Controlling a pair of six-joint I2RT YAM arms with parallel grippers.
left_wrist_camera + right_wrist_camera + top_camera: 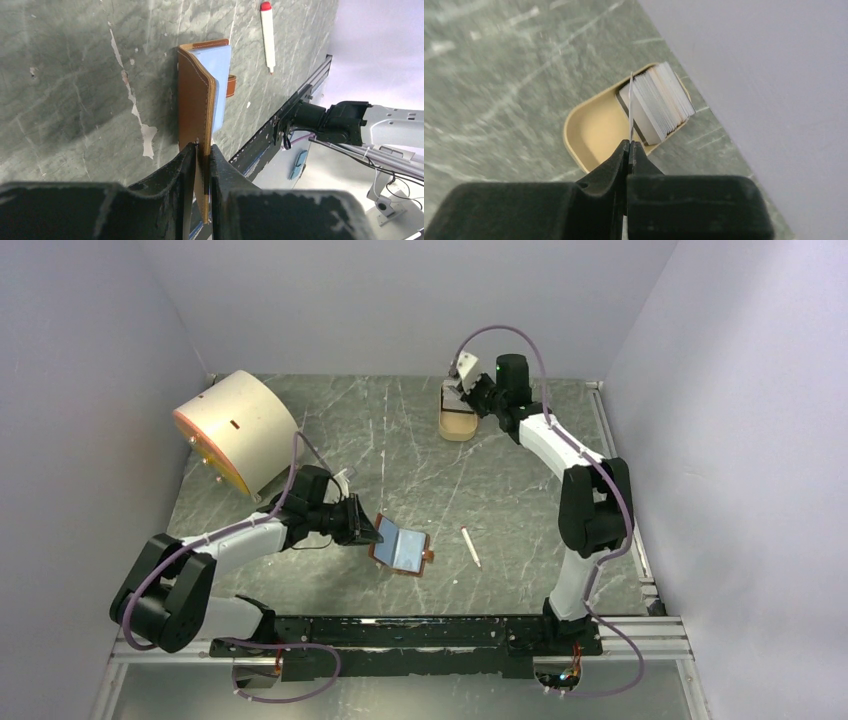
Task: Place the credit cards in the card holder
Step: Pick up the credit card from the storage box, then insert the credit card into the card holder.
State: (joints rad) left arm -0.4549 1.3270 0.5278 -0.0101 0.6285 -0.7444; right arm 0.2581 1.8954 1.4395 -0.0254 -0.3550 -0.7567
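The card holder [403,546], a brown wallet with a light blue inside, stands half open near the table's middle. My left gripper [362,525] is shut on its left flap. In the left wrist view the brown flap [195,100] runs edge-on between the two fingers of the gripper [202,150]. At the back, my right gripper [629,145] is shut on one thin white credit card [630,110], seen edge-on. It is held just above a stack of more credit cards [659,102] that leans in the tan tray [591,132].
A big cream drum [235,430] lies at the back left. A thin white pen-like stick [470,547] with a red tip lies right of the wallet. The tan tray [458,425] sits close to the back wall. The arms' mounting rail [440,630] runs along the near edge.
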